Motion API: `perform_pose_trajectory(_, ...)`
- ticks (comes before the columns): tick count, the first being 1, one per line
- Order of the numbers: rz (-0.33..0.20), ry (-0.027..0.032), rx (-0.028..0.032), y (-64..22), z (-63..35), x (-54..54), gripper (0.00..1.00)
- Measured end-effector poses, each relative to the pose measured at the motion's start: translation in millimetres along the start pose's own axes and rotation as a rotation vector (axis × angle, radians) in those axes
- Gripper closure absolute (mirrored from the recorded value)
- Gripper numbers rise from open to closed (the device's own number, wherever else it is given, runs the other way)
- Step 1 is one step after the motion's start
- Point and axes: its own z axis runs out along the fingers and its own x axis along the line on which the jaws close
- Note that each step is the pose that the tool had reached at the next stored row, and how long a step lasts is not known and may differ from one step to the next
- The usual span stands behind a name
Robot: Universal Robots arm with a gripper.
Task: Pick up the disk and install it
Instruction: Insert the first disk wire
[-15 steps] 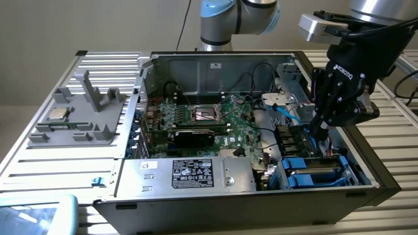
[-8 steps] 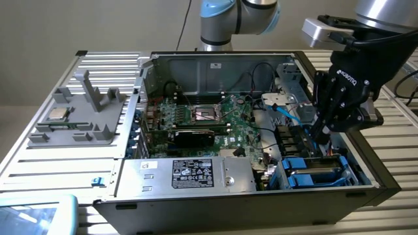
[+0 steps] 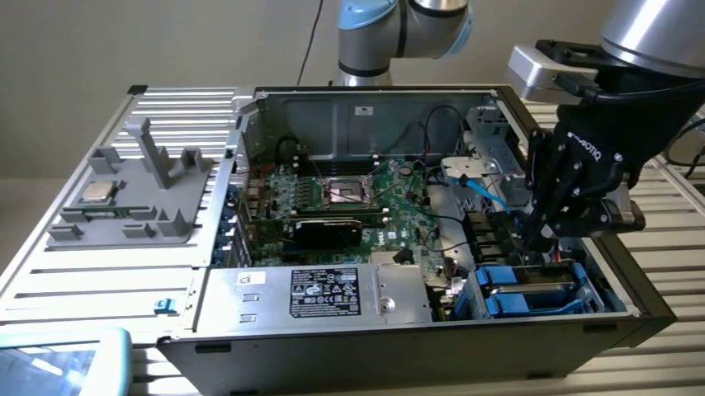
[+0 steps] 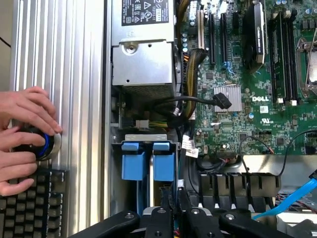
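So your gripper [image 3: 547, 235] hangs over the blue bay [image 3: 529, 290] at the case's [image 3: 330, 342] corner, install step I'd guess; the jaws are nearly shut.

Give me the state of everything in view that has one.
Computer case: open, side panel off.
Disk: in the drive bay, under the gripper.
CPU chip: outside the case, on the grey fixture.
Person's hand: on a blue-ringed knob.
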Motion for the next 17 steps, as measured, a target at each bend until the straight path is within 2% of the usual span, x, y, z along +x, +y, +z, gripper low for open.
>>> perform_pose_trajectory(5, -0.003, -0.0358, 0.0002, 0.5, 5.2, 10.2, 0.84)
perform_pose_trajectory(7, -0.005, -0.047, 0.0011, 0.6, 7.3, 13.6, 0.84)
perform_pose_trajectory(8, -0.006, -0.05, 0.0027, 0.6, 8.3, 14.4, 0.84)
perform_pose_trajectory(12, -0.019, -0.0544, 0.015, 0.6, 10.9, 14.5, 0.84)
perform_pose_trajectory(15, -0.027, -0.0638, 0.0164, 0.4, 12.4, 16.0, 0.84)
perform_pose_trajectory(17, -0.029, -0.0826, 0.0192, 0.3, 13.2, 19.0, 0.84)
